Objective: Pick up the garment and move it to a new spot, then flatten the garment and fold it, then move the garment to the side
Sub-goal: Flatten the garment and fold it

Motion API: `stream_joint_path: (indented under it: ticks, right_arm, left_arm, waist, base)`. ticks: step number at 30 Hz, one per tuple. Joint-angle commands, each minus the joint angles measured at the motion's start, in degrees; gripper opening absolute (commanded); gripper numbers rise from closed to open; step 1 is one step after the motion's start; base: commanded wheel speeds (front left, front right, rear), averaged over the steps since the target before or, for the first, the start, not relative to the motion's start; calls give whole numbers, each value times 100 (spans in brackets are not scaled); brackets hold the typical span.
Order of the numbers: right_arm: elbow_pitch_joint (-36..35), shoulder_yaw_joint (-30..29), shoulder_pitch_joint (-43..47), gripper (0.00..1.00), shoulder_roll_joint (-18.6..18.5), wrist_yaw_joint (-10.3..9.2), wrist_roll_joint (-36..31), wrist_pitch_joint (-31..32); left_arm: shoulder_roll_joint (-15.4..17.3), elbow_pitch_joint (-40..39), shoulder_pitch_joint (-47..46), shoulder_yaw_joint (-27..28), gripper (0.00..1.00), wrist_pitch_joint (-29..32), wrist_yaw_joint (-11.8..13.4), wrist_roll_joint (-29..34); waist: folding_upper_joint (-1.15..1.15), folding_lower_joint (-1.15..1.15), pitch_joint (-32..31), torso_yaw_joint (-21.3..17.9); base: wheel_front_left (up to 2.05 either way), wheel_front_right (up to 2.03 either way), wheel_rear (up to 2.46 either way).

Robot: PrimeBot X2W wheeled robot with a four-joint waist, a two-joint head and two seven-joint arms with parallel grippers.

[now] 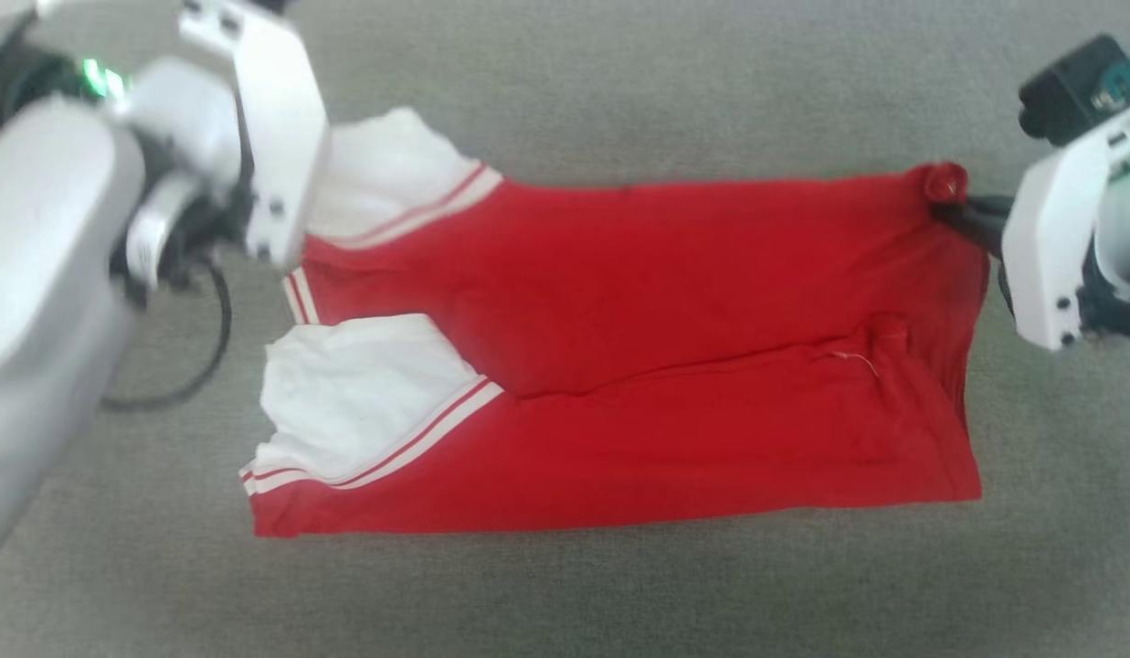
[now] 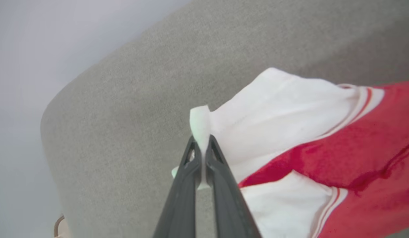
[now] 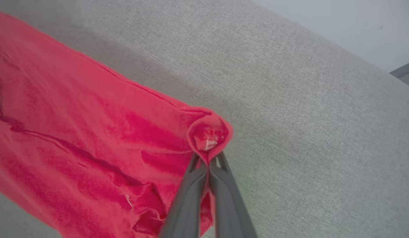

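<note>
Left forearm was closest to the head camera, a pale blur covering 7 to 10 o'clock. Biggest thing after that was the grey cloth surface, running under everything.

The garment sat mid-surface, doubled lengthwise and running 9 to 3 o'clock, plain red side up. Both white sleeves were at the 9 o'clock end with striped trim showing, and the hem end was at 3 o'clock. A long crease ran along the middle.

Right wrist housing was at 3 o'clock, just beside the hem.

Left gripper: jaws pinched together on a tab of white sleeve cloth at the garment's far 9 o'clock corner, with the cloth sticking out past the tips.

Right gripper: jaws clamped tight on the far hem corner at 2 o'clock, with the red fabric bunched into a small roll at the tips.

Black cable hung in a loop from the left arm at 8 o'clock, beside the sleeves.
</note>
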Motion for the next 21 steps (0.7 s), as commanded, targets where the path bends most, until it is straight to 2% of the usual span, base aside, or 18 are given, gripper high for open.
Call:
stream_joint_path:
  ticks: [1, 7, 12, 15, 19, 21]
  right_arm:
    - [-99, -80, 154, 0, -42, -9, 11, 49]
    - [-723, -612, 1052, 0, -135, -9, 22, 417]
    - [-989, -1080, 1810, 0, 13, -9, -51, 678]
    - [-994, -1276, 2138, 0, 181, -9, -156, 764]
    - [-837, -1381, 2318, 0, 435, -8, -325, 793]
    - [-717, -1365, 2333, 0, 600, -6, -356, 820]
  left_arm:
    - [103, -252, 196, -1, 0, 102, 126, -24]
    - [788, -2119, 1270, -42, 0, 507, 936, -34]
    - [1113, -2996, 2142, -106, 0, 513, 1466, -125]
    - [1133, -3041, 2531, -144, 0, 380, 1575, -230]
    - [950, -2675, 2813, -152, 0, -18, 1444, -340]
    - [822, -2374, 2894, -141, 11, -248, 1320, -419]
  waist:
    - [0, 0, -58, 57]
    - [0, 0, -121, 116]
    - [0, 0, -116, 147]
    - [0, 0, -99, 159]
    - [0, 0, -85, 168]
    - [0, 0, -102, 157]
  base:
    - [0, 0, 0]
    - [0, 0, 0]
    - [0, 0, 0]
    - [0, 0, 0]
    - [0, 0, 0]
    - [0, 0, 0]
